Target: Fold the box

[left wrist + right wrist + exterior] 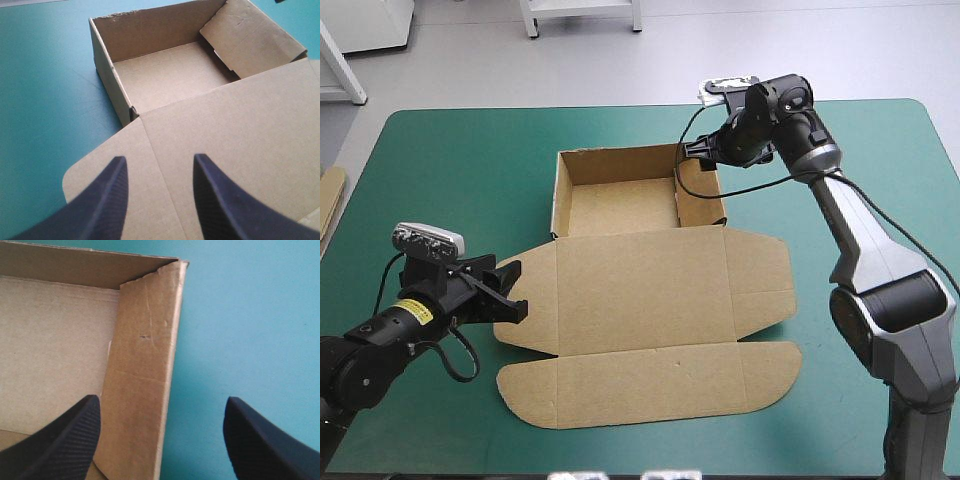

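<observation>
Box (620, 205) is being seen mid-table (440, 180) as an open tray, lid (645, 295) lying flat | walls are being judged raised, right wall (145, 365) leaning, not yet tucked | left gripper (159, 159) is being held open, empty, over the lid | right gripper (162, 400) is being held wide open astride that wall, gripping nothing

Teal-green tbl (450, 160); spare board (328, 202), L edge

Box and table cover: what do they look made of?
The box looks like brown cardboard, matte, with scored creases and a ragged torn wall edge. The teal-green cover looks like a smooth, faintly scuffed mat, perhaps rubber or vinyl; I cannot tell which.
</observation>
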{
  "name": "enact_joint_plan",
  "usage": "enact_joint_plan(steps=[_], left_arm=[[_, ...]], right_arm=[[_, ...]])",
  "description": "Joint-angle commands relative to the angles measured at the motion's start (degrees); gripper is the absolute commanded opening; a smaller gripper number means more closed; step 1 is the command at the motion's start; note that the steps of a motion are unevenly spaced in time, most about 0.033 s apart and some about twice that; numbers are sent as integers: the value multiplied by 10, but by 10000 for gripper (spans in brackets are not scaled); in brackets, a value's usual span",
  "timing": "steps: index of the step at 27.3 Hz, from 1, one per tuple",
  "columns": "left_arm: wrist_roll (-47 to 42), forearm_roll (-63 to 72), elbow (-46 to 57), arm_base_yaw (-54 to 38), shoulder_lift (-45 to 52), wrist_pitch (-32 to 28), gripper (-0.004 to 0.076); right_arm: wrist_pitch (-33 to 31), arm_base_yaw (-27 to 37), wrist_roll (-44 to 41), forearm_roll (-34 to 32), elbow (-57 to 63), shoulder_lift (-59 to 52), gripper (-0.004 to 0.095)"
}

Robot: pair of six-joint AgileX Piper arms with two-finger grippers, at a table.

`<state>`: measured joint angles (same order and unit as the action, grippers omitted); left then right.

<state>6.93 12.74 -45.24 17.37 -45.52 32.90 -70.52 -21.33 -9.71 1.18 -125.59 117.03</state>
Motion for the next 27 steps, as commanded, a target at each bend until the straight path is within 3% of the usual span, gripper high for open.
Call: enact_joint_plan(steps=[1, 16, 21, 27], left_arm=[[2, 4, -15, 2, 5, -29, 304], [2, 4, -15, 2, 5, -26, 306], [2, 11, -15, 2, 5, -26, 306], [2, 13, -15, 2, 5, -26, 306]], right_arm=[[-9, 3, -5, 28, -34, -7, 660], [-9, 3, -5, 40, -28, 49, 657], [-9, 3, 0, 21, -19, 49, 519], [-9, 3, 3, 19, -18, 54, 471]])
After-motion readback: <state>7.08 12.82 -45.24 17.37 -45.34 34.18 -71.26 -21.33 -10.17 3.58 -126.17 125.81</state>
